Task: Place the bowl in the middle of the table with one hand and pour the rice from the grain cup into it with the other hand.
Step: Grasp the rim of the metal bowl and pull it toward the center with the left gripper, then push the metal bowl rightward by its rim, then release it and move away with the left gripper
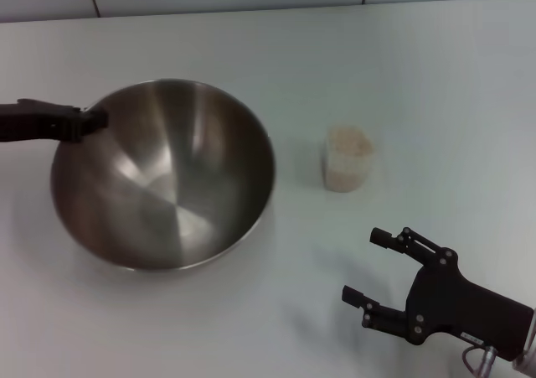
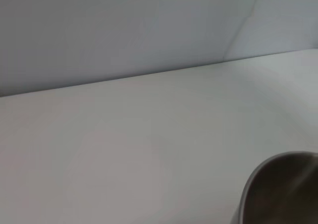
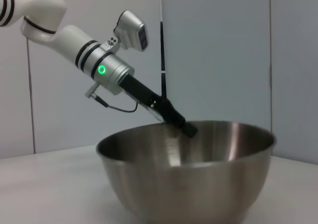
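Head view: left gripper (image 1: 99, 120) fingers clamped on bowl (image 1: 163, 174) rim, bowl-placing step; grain cup (image 1: 348, 157) of rice (image 1: 350, 142) right of bowl; right gripper (image 1: 373, 266), fingers apart, must next grasp cup.

My left jaws (image 1: 90, 120) are black, and in the right wrist view the arm (image 3: 74, 40) behind them runs white with thin black bands, then silver-grey with a small green light (image 3: 102, 69). The bowl (image 1: 163, 173) is shiny grey steel, brushed inside, with pale streaks of glare and darker patches toward its rim. The surface (image 1: 402, 76) is plain white. The grain cup (image 1: 347, 158) is translucent and pale, and the rice (image 1: 349, 142) in it is off-white with a beige tint. My right jaws (image 1: 368, 267) are black too, dotted with small screws. The wall (image 3: 218, 50) behind is light grey-blue with dark seams.
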Robot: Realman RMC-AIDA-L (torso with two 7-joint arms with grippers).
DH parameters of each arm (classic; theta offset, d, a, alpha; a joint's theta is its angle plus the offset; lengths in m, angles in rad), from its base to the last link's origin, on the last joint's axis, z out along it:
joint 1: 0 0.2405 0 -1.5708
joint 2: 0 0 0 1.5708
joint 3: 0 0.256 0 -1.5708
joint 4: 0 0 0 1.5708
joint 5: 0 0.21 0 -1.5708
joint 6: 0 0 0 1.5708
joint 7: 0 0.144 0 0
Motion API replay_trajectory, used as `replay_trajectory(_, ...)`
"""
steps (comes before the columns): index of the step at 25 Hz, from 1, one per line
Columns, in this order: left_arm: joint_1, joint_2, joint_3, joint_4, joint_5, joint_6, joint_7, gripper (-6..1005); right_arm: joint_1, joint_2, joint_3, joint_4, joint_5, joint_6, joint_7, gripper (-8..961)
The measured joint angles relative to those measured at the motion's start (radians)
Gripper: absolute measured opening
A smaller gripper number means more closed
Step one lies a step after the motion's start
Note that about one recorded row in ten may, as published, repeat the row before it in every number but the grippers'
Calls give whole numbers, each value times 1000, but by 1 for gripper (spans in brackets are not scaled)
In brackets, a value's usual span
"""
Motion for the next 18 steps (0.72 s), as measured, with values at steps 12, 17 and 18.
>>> replay_trajectory(12, -74, -7, 59, -49, -7, -23, -13, 42, 0, -1, 3, 0, -2, 1, 0, 841)
replay_trajectory(17, -74, -7, 110, -71, -3, -76, -8, 44, -1, -1, 3, 0, -2, 1, -1, 841)
replay_trajectory(18, -74, -7, 110, -71, -3, -76, -8, 44, -1, -1, 3, 0, -2, 1, -1, 841)
